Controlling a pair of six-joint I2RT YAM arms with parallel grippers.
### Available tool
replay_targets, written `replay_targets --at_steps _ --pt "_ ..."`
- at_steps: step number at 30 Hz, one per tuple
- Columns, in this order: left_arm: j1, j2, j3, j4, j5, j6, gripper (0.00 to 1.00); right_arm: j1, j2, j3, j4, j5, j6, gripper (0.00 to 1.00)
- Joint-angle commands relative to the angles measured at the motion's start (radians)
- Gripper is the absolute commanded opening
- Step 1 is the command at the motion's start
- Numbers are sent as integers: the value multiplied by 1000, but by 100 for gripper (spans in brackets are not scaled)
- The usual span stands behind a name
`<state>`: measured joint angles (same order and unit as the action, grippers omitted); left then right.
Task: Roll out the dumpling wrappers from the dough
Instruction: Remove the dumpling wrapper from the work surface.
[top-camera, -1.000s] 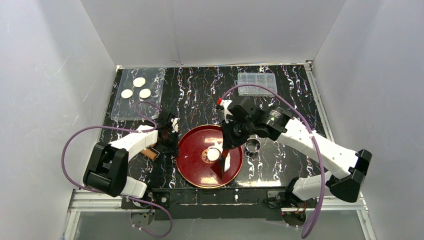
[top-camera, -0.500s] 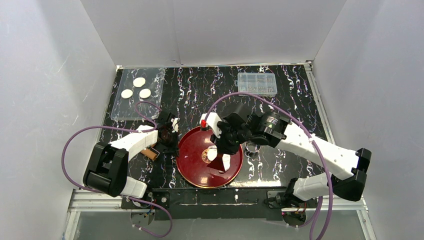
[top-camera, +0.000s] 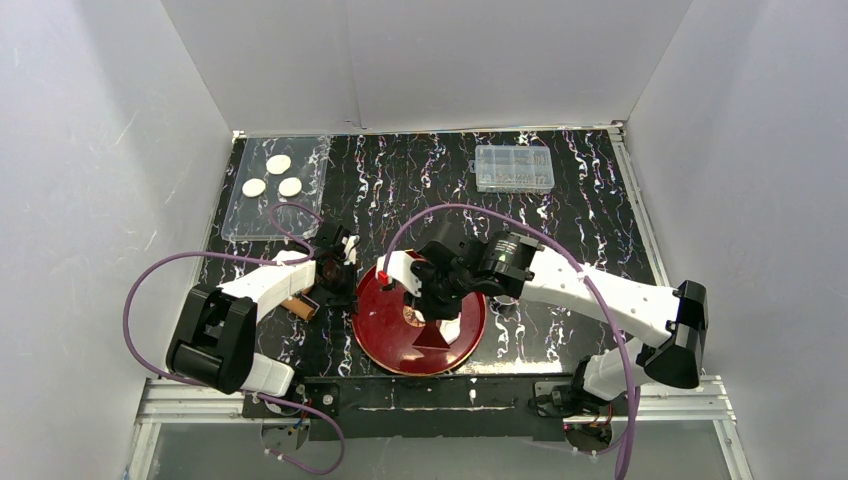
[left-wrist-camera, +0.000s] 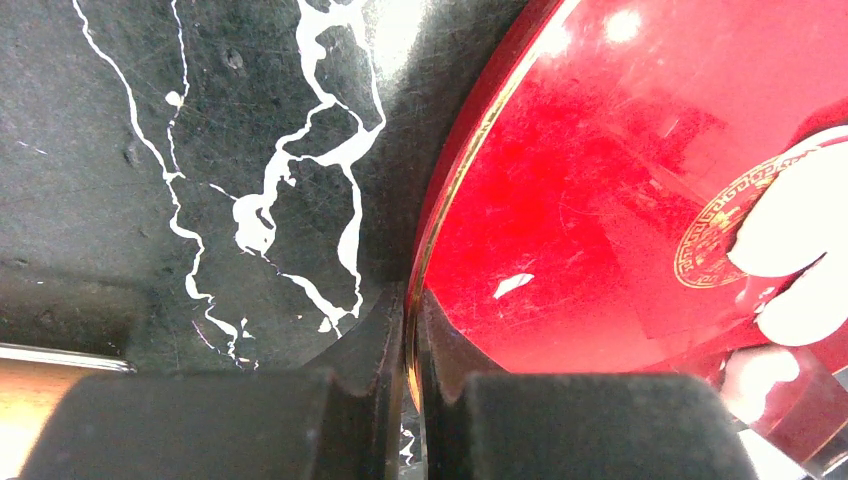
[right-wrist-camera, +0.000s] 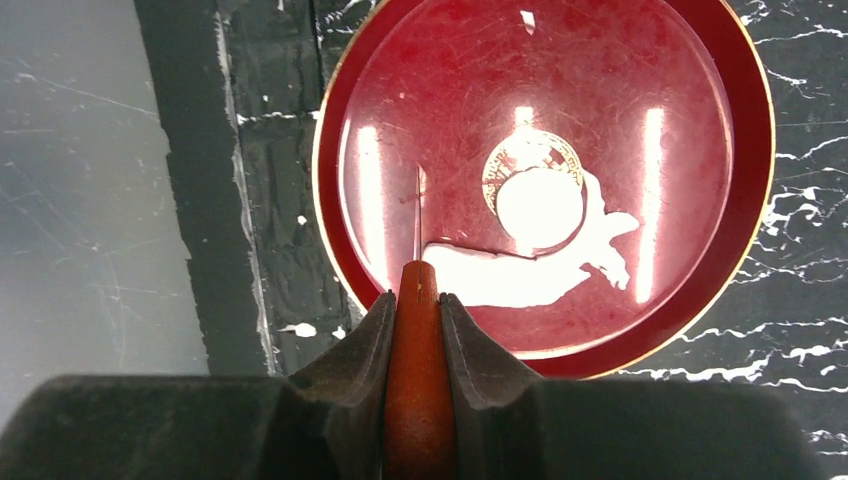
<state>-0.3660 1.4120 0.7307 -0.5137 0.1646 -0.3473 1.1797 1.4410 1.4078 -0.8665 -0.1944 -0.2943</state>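
Right fingers (right-wrist-camera: 375, 330) pinch a red-handled tool (right-wrist-camera: 418, 400) above the red plate (right-wrist-camera: 600, 90); the dough (right-wrist-camera: 540, 208) lies just ahead of them, at plate centre (right arm nearer). Left fingers (left-wrist-camera: 370, 340) clamp the plate's rim.

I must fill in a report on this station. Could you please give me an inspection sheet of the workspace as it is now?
Surface: black table with white veins.
Job's things: dough, a round white lump on the red plate; three dumpling wrappers in the clear tray, back left.
Clutter: clear box, back right; wooden item beside the left arm.
Grippers: left gripper, fingers shut on the red plate's rim; right gripper, shut on a red-brown tool handle above the plate.
Cables: purple cables loop from both arms.
Surroundings: white walls on three sides.
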Motion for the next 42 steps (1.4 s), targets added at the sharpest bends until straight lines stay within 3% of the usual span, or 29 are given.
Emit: replay_targets --at_steps 1,10,26,42 --pt "-1 -25 -12 5 -49 25 0 6 -25 -45 61 58 -46 1" --pt "-1 -28 -12 6 -54 25 0 5 -75 -182 51 117 -76 1" --pt "-1 -14 -3 1 -60 31 0 4 -99 -156 -58 248 -114 1" --pt "-1 -26 -10 4 -30 48 0 -74 -108 -158 -49 332 -126 1"
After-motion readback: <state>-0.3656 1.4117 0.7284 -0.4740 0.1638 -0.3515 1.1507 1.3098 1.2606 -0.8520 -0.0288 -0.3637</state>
